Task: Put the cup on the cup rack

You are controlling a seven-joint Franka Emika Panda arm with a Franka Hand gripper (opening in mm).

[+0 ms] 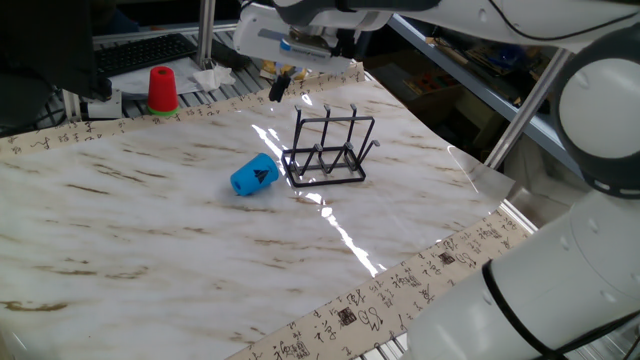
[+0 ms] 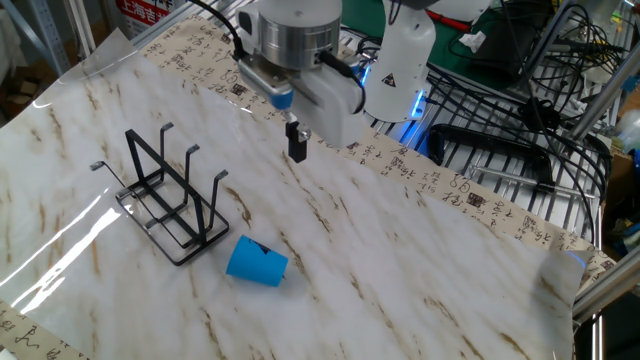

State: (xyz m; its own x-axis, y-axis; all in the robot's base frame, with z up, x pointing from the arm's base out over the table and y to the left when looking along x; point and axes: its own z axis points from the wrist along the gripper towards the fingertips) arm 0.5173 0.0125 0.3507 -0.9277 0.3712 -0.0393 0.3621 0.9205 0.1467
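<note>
The blue cup [image 1: 253, 175] lies on its side on the marble tabletop, just left of the black wire cup rack [image 1: 328, 152], with its dark triangular mark facing up. In the other fixed view the cup [image 2: 257, 262] lies right of the rack [image 2: 170, 205]. My gripper [image 1: 279, 86] hangs above the table's far edge, behind the rack and well apart from the cup. It also shows in the other fixed view [image 2: 297, 143]. Its fingers stand together and hold nothing.
A red cup [image 1: 163, 89] stands upside down past the table's far left edge, by a keyboard [image 1: 145, 52]. A patterned tape border [image 2: 470, 195] runs along the table's edges. Wire shelving and cables [image 2: 520, 120] lie beyond the table.
</note>
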